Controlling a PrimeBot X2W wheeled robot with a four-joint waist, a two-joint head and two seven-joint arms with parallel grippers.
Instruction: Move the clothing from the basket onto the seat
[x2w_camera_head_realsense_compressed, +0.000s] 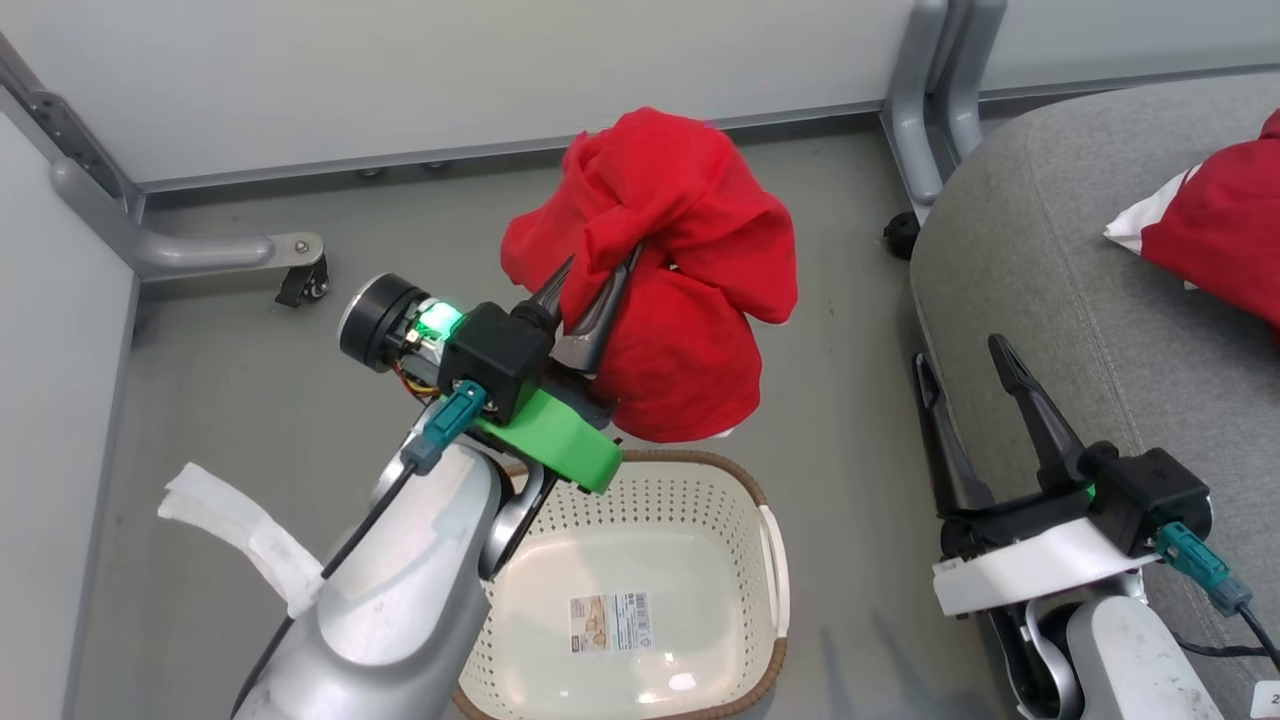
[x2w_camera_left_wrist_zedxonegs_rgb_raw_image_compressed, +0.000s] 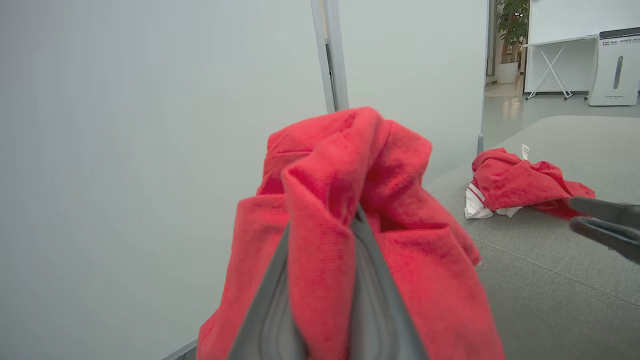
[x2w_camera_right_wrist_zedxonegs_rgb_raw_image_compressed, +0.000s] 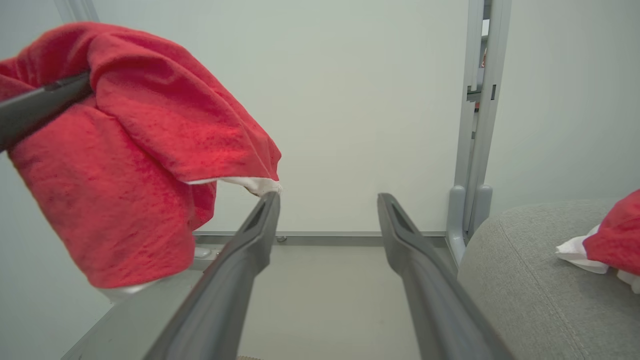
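Bright red fabric garment (x2w_camera_head_realsense_compressed: 690, 330) hangs above the far rim of the cream-white perforated plastic basket (x2w_camera_head_realsense_compressed: 745, 482), pinched by the left gripper (x2w_camera_head_realsense_compressed: 604, 255). Right gripper (x2w_camera_head_realsense_compressed: 960, 352), fingers spread, hovers at the edge of the grey upholstered seat (x2w_camera_head_realsense_compressed: 1050, 250); a second red garment (x2w_camera_head_realsense_compressed: 1220, 230) lies farther on it.

Head camera steeply down over basket (x2w_camera_head_realsense_compressed: 690, 490); wrist cameras level, wallward, red garment (x2w_camera_head_realsense_compressed: 690, 230) and seat (x2w_camera_head_realsense_compressed: 1050, 260) common to all.
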